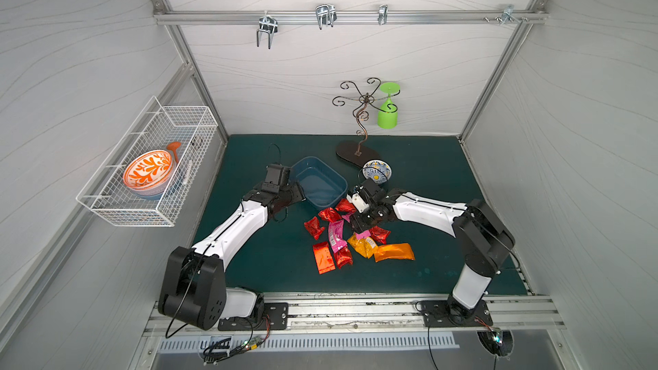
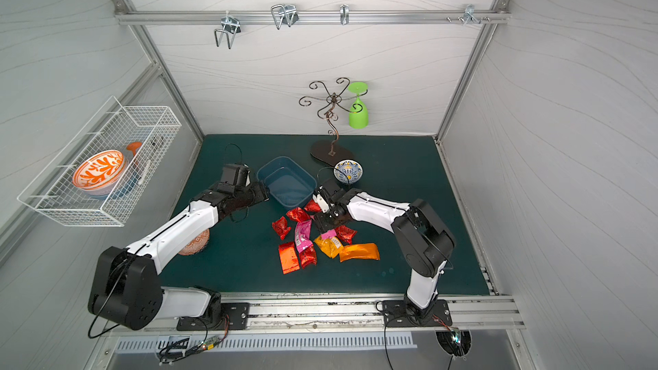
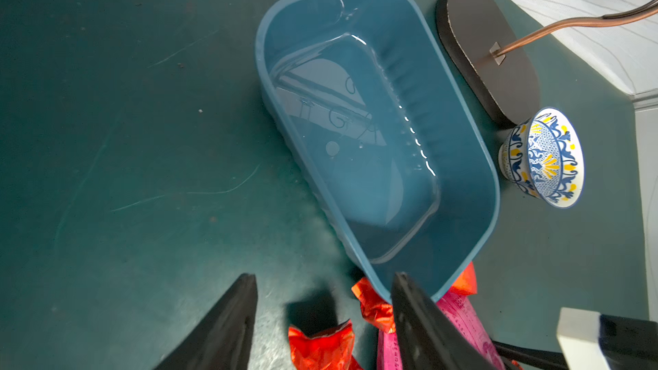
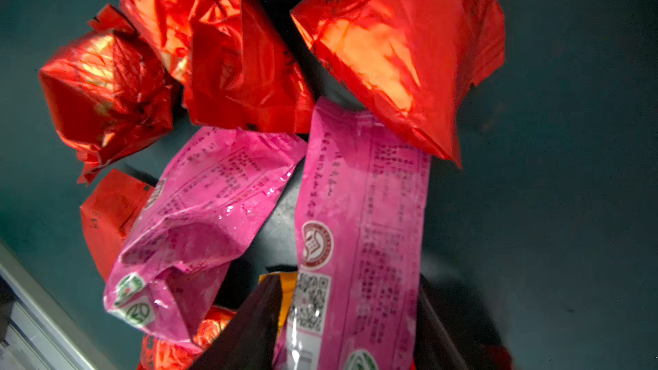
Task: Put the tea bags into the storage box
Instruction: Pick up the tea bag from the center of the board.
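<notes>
The storage box (image 1: 320,181) (image 2: 286,181), a dark blue tub, stands empty behind the middle of the mat; the left wrist view shows its bare floor (image 3: 356,137). Several tea bags (image 1: 341,236) (image 2: 306,240) lie heaped just in front of it: red, pink, yellow and orange. My left gripper (image 1: 302,196) (image 3: 324,275) hangs open at the box's near left corner, above a red tea bag (image 3: 320,343) but not touching it. My right gripper (image 1: 359,226) (image 4: 345,300) is down in the heap, its fingers against both edges of a long pink tea bag (image 4: 359,226).
A blue-patterned bowl (image 1: 377,171) and the dark base of a wire stand (image 1: 358,153) sit right behind the box. A green cup (image 1: 387,108) hangs from the stand. A white wire basket (image 1: 149,165) holding bowls hangs on the left wall. An orange-patterned bowl (image 2: 194,242) lies under the left arm.
</notes>
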Controlling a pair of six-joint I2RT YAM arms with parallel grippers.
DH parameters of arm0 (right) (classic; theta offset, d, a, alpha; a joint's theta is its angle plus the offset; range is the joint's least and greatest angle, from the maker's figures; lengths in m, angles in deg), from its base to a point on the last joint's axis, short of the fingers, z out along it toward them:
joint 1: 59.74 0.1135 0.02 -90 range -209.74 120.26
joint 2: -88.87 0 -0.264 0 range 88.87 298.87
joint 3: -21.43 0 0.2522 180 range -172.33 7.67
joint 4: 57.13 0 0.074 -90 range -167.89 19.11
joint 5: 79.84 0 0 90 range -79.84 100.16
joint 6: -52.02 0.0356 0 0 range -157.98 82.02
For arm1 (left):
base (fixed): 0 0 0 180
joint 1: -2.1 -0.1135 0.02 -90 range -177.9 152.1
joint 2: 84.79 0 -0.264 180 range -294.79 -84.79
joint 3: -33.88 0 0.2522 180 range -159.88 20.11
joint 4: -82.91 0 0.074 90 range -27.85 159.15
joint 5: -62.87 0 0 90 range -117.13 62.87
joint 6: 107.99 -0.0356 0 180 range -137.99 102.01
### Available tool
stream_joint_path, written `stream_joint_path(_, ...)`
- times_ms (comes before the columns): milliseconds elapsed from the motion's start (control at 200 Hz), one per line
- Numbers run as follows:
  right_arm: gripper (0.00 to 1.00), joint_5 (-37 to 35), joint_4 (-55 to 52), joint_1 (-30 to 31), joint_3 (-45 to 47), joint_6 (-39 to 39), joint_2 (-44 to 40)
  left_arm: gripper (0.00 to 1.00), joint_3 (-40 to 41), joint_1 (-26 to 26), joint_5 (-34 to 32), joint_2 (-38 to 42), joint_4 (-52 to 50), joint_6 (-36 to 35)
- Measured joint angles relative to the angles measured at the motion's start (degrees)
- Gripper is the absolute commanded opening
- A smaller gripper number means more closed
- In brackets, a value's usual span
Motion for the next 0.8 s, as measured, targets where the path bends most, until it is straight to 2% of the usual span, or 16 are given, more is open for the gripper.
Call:
stream_joint_path(90, 0.37, -0.3, 0.0, 0.0, 0.0, 0.0, 0.0, 0.65, 0.0, -0.5, -0.3, 0.1, 0.2, 0.6)
stream_joint_path(230, 0.33, -1.1, -0.1, 0.0, 0.1, 0.1, -0.2, 0.65, 0.0, -1.1, -0.3, -0.1, 0.1, 1.3)
stream_joint_path(390, 0.33, -2.4, -1.7, 0.0, 0.8, -0.1, -3.1, 0.65, 0.0, -1.4, -0.3, -0.2, 0.1, 2.0)
stream_joint_path(600, 0.33, -4.8, -7.0, 0.1, 0.5, -1.8, -13.0, 0.65, 0.0, -1.4, 0.0, -0.2, 0.1, 2.5)
stream_joint_path(795, 0.32, -4.9, -9.8, 0.1, -7.8, -4.2, -13.8, 0.65, 0.0, -1.7, 2.2, -0.2, 0.1, 4.4)
